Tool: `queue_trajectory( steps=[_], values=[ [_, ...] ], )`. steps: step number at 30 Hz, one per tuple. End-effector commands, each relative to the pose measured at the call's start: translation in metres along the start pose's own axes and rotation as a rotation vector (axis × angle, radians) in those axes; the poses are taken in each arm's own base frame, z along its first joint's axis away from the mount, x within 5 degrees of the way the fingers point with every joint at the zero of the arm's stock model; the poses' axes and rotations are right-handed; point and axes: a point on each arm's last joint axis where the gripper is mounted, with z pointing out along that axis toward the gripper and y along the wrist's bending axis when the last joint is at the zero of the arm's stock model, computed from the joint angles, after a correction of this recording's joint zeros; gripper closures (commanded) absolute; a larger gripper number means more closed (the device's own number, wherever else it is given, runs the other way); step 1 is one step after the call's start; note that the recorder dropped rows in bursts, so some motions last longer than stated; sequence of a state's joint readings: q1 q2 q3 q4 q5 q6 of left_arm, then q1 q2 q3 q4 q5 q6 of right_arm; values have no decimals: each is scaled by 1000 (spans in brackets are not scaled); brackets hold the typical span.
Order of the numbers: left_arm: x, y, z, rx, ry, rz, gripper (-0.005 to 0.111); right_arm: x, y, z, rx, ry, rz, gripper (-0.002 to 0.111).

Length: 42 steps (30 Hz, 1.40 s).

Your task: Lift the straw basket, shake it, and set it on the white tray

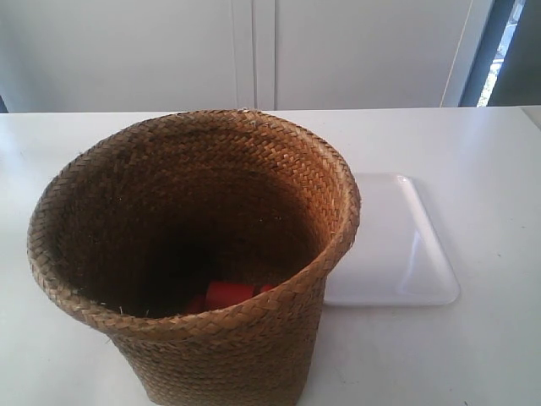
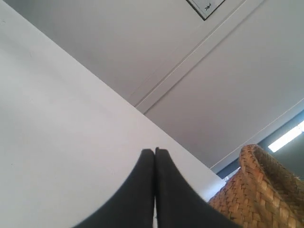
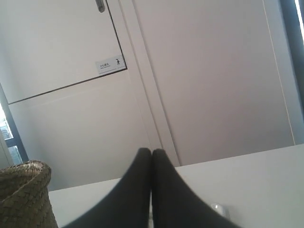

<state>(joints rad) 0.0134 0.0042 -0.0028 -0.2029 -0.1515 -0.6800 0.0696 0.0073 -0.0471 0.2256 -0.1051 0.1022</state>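
Note:
The straw basket [image 1: 194,254] stands upright on the white table, filling the exterior view's left and centre; something red [image 1: 228,293] lies at its bottom. The white tray [image 1: 397,245] lies flat just beside it on the exterior view's right, partly hidden behind the rim. No arm shows in the exterior view. My left gripper [image 2: 155,151] is shut with nothing between its black fingers, low over the table, with the basket [image 2: 256,190] off to one side. My right gripper [image 3: 151,151] is shut and empty too, the basket's rim [image 3: 23,190] at that view's edge.
White cabinet doors [image 1: 254,51] rise behind the table's far edge. A dark window strip [image 1: 503,42] sits at the back right of the exterior view. A small shiny object [image 3: 219,208] shows by the right fingers on the table.

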Motion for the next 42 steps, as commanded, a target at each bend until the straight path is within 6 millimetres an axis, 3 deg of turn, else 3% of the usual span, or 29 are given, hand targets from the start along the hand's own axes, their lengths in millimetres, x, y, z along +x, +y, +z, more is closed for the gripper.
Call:
queue_trajectory(
  steps=[1, 5, 10, 15, 21, 27, 42],
  values=[
    [4, 3, 0, -22, 33, -24, 107, -17, 6, 1, -17, -49, 23, 108],
    [6, 4, 0, -38, 59, -25, 107, -28, 10, 13, -4, 0, 22, 108],
    [28, 16, -6, -181, 305, -73, 107, -33, 10, 31, 21, 2, 18, 108],
    [21, 10, -3, -126, 217, -150, 107, -34, 9, 36, 28, -11, 16, 108],
    [20, 10, -3, -120, 210, -131, 107, -32, 9, 38, 34, 5, 20, 108],
    [7, 4, -1, -41, 70, -63, 107, -32, 9, 38, 34, 1, 19, 108],
    [7, 3, -1, -44, 82, -35, 107, -32, 9, 38, 34, 3, 44, 108]
  ],
)
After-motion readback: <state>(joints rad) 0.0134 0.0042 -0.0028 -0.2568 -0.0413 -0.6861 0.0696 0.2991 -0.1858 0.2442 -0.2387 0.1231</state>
